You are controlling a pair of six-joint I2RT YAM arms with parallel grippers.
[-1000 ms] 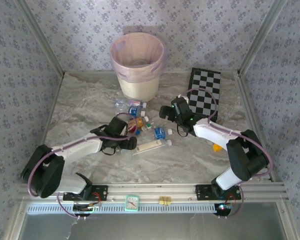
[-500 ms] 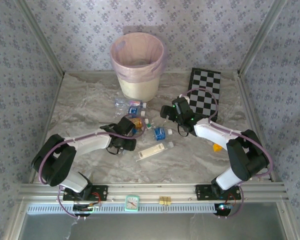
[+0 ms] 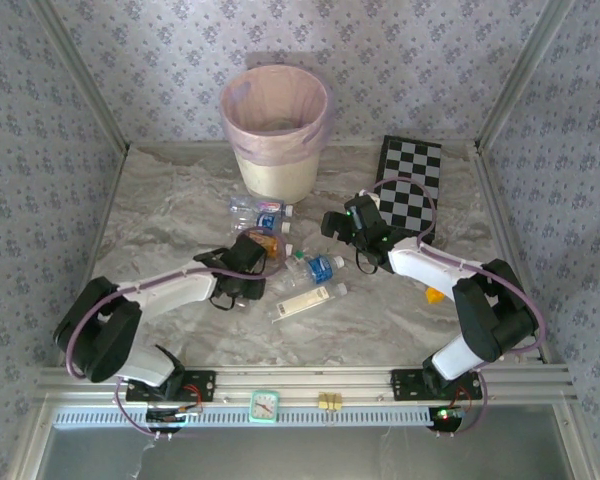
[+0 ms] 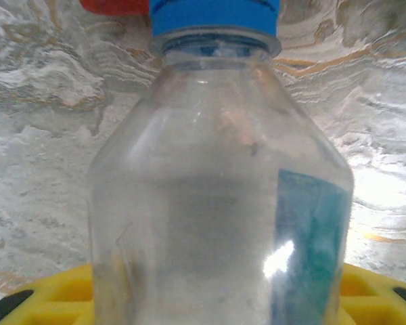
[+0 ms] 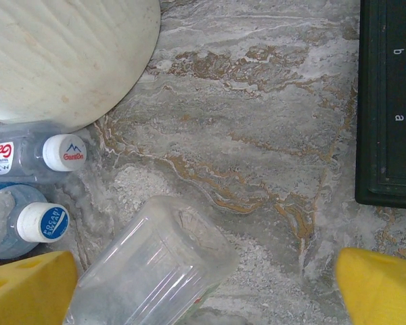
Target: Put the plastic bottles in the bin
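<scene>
A clear plastic bottle (image 4: pixel 216 203) with a blue cap and a blue label stands right in front of the left wrist camera, between the yellow fingers (image 4: pixel 40 298). My left gripper (image 3: pixel 256 252) is closing on it, at the near left of the heap of bottles (image 3: pixel 318 268). My right gripper (image 3: pixel 333 223) hangs open at the heap's right side; the base of a lying clear bottle (image 5: pixel 162 261) sits between its yellow fingertips (image 5: pixel 379 284) without touching them. The cream bin (image 3: pixel 275 130) with its pink bag stands behind the heap.
The checkerboard (image 3: pixel 412 195) lies flat right of the right gripper, its dark edge (image 5: pixel 386 101) close by. Two white-capped bottles (image 5: pixel 27 159) lie against the bin's base (image 5: pixel 68 54). A flat pale bottle (image 3: pixel 305 299) lies nearest the front. Patterned walls close in the table.
My left arm has moved only slightly and its jaws are closing round the blue-capped bottle. Nearby bottles shifted slightly. The right arm has barely moved.
</scene>
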